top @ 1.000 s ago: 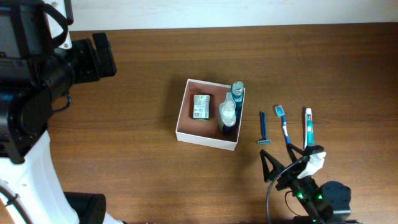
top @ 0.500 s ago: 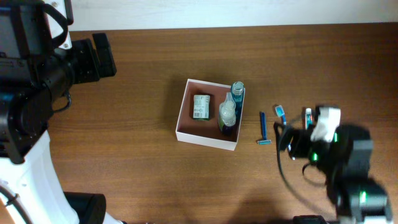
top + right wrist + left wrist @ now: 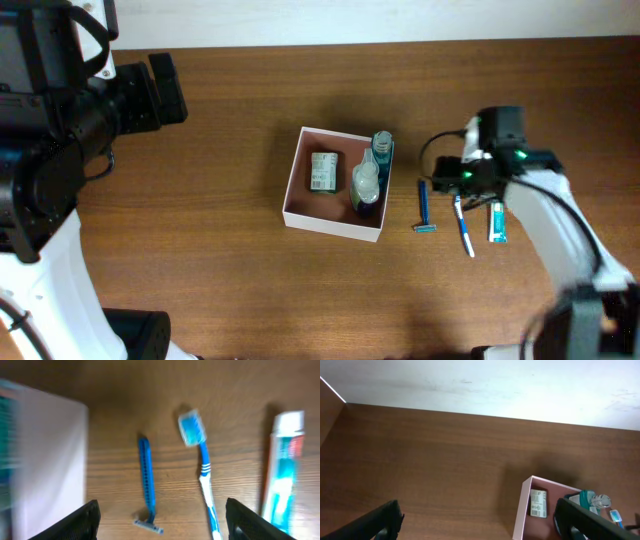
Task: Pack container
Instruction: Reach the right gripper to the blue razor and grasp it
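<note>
At mid-table sat the square shallow cardboard container, white outside, pinkish-brown inside, holding a green-white packet and two bottles. Just right of it lay a blue razor, a blue-white toothbrush and a toothpaste tube. We logged the right gripper jaws spread wide above razor and toothbrush, and the left gripper jaws spread too, well apart from the container. Our judged risk: pinching both neighbours together, or skidding the thin razor.

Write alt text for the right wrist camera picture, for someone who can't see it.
A blue razor, a toothbrush and a toothpaste tube lie side by side on a wooden table, framed by the open right gripper. The white wall of the box is blurred at left.
</note>
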Controlling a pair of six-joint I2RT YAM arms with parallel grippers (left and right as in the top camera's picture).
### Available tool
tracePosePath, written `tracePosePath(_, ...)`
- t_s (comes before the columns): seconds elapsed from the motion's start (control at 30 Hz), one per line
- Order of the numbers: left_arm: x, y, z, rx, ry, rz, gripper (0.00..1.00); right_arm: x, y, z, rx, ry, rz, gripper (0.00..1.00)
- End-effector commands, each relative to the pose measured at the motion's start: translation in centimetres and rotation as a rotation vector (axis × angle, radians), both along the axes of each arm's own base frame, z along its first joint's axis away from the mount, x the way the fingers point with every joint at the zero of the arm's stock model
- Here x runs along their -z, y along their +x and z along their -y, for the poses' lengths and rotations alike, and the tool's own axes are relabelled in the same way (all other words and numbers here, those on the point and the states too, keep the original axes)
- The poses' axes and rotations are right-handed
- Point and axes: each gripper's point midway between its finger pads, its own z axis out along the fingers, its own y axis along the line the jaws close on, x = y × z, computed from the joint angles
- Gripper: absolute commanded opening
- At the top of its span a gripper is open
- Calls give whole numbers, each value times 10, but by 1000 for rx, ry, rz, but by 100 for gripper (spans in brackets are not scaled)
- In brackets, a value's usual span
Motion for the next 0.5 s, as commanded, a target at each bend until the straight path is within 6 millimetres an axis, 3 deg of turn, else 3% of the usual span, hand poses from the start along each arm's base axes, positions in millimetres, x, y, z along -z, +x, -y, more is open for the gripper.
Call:
tracePosePath(0.0, 1, 1, -3, -5, 13, -3, 99, 31, 2, -14, -46, -11, -74, 75)
tracePosePath(0.1, 1, 1, -3, -6, 12, -3, 99, 51, -1, -26, -61, -10, -126, 74)
tracePosePath(0.23, 1, 1, -3, -6, 12, -3, 99, 70, -6, -31, -35, -23, -183, 66)
tracePosePath(0.4, 1, 1, -3, -5, 13, -3, 99, 92, -18, -29, 13, -25, -273, 51)
tracePosePath(0.47, 1, 1, -3, -6, 12, -3, 100, 94, -19, -28, 20, -27, -282, 36)
